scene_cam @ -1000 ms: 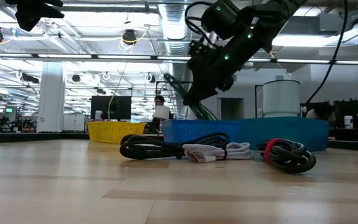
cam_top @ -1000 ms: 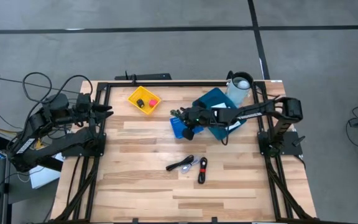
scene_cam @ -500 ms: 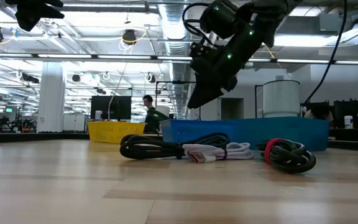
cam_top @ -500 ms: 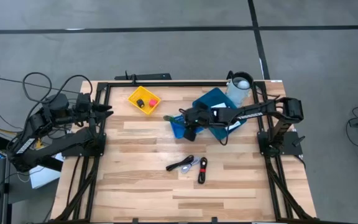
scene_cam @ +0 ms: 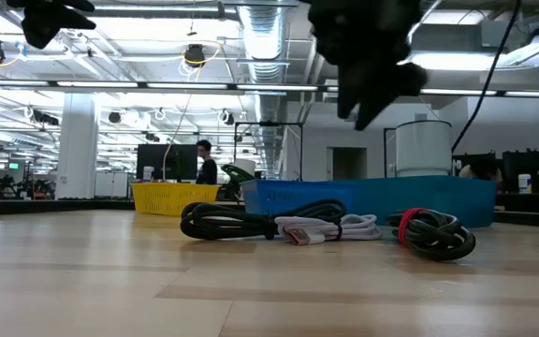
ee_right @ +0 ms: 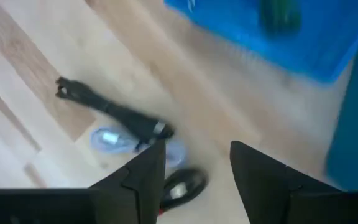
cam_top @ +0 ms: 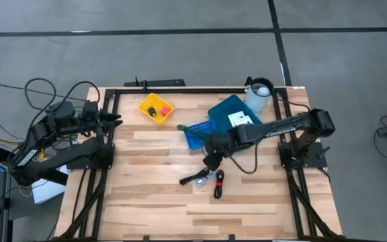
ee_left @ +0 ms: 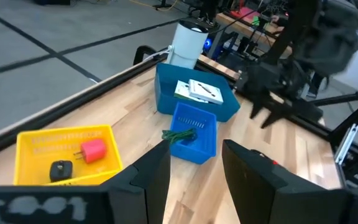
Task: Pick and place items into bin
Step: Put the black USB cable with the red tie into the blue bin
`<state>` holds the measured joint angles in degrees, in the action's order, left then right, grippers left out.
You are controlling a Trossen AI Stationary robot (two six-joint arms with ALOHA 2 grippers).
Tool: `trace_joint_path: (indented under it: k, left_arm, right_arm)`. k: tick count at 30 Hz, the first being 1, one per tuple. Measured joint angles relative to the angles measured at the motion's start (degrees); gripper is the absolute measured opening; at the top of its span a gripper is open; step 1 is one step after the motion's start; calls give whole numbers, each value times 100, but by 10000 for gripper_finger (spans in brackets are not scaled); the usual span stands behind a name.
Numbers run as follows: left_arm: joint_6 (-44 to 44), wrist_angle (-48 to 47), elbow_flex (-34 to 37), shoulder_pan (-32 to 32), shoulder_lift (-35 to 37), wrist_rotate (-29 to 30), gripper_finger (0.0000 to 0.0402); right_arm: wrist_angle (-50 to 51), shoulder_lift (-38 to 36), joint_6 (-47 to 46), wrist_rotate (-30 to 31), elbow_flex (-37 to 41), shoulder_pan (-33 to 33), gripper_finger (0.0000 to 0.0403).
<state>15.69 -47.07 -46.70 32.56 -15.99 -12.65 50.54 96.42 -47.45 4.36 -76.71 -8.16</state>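
Overhead view: we see the right gripper (cam_top: 210,161) at centre frame, fingers parted and empty, above the cables (cam_top: 207,179); a green cord (ee_left: 179,135) lies in the small blue bin (cam_top: 195,134). Left gripper (cam_top: 116,118), upper left, fingers apart, holds nothing

Both arms are matte black, built from slim tubular links joined by chunkier rounded joint housings. The left arm (cam_top: 59,131) carries loose black cables looping over its base, beside a dark frame rail at the table (cam_top: 160,208) edge. The right arm (cam_top: 274,128) has a thin black cable hanging under its long link. Each wrist ends in two flat, dark angular fingers; any markings are perhaps too blurred to read.
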Motion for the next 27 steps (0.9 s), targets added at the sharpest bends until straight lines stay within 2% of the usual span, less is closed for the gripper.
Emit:
trace_joint_path:
  k: [6, 14, 19, 27]
  left_arm:
    - [237, -22, 0, -2, 0, -3, 135]
    - [251, -22, 0, 0, 0, -3, 135]
    - [253, -24, 0, 0, 0, -2, 135]
    - [255, -102, -2, 0, -11, 7, 135]
  right_arm:
    - [446, 133, -2142, -46, 9, -709, 168]
    - [211, 450, -4045, 187, -2, -1518, 169]
    - [101, 813, -4755, 163, 6, -1817, 170]
    - [-552, 1538, -5061, 151, 4, -1915, 164]
